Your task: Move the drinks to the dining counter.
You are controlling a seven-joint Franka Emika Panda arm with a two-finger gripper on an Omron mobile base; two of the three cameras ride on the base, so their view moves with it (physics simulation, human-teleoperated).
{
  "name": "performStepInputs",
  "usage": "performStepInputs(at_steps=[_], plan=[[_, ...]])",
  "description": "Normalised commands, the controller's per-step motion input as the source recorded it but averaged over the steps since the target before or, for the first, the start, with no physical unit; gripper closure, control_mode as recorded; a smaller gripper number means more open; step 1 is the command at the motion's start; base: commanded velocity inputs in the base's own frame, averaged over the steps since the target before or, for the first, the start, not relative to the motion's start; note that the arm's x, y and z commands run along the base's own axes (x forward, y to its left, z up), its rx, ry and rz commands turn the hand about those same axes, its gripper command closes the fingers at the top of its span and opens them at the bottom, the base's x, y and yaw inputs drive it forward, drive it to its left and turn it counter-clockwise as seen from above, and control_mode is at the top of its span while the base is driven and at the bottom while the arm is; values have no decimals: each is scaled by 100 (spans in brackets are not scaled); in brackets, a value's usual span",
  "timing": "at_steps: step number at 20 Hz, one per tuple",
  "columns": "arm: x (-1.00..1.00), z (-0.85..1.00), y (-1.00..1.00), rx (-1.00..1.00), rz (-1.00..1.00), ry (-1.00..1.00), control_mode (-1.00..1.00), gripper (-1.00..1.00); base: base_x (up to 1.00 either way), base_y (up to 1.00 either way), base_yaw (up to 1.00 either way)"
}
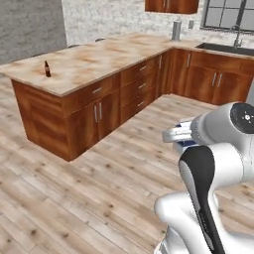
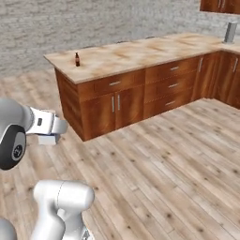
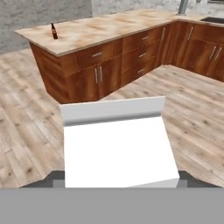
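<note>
Left base view: the dining table (image 1: 84, 64) spans the room, its marbled top over brown cabinets. The end effector (image 3: 120, 181) grips the milk carton (image 3: 118, 148) above the wooden floor (image 1: 74, 198). The cola bottle (image 1: 47, 69) stands upright near the table's end.

One cola bottle (image 1: 47, 69) stands upright on the one broad bench (image 1: 89, 62), well ahead of the end effector (image 3: 118, 186) and to its left. One milk carton (image 3: 117, 144) sits directly at the end effector, between its two fingers. One grey paper towel holder stands far ahead. One sink (image 1: 225, 48) lies far ahead, to the right.
</note>
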Motion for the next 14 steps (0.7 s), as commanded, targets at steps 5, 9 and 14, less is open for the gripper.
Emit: performStepInputs(at_steps=[5, 9, 14], plan=[[0, 0, 0, 0, 0, 0, 100, 100, 100, -38, 0], [0, 0, 0, 0, 0, 0, 100, 100, 100, -36, 0], [0, 0, 0, 0, 0, 0, 100, 100, 100, -22, 0]])
